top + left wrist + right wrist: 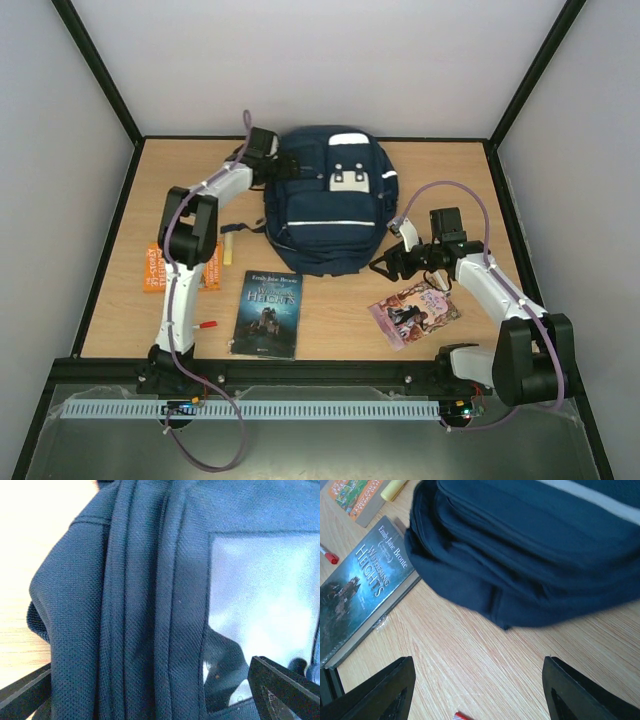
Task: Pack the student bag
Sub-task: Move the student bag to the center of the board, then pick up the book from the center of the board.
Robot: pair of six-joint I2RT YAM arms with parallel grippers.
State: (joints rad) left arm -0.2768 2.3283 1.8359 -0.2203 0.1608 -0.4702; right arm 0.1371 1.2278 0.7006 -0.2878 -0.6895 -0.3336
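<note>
Just outside the student bag (320, 215): dark paperback (268, 312), pink booklet (413, 310).

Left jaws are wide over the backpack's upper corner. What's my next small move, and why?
Probably ease the left gripper down and close on the raised seam ridges of the navy backpack between its open fingers. The bag looks shut, and the Wuthering Heights book lies outside on the table, so an opening likely comes first. No zip pull is visible here.
</note>
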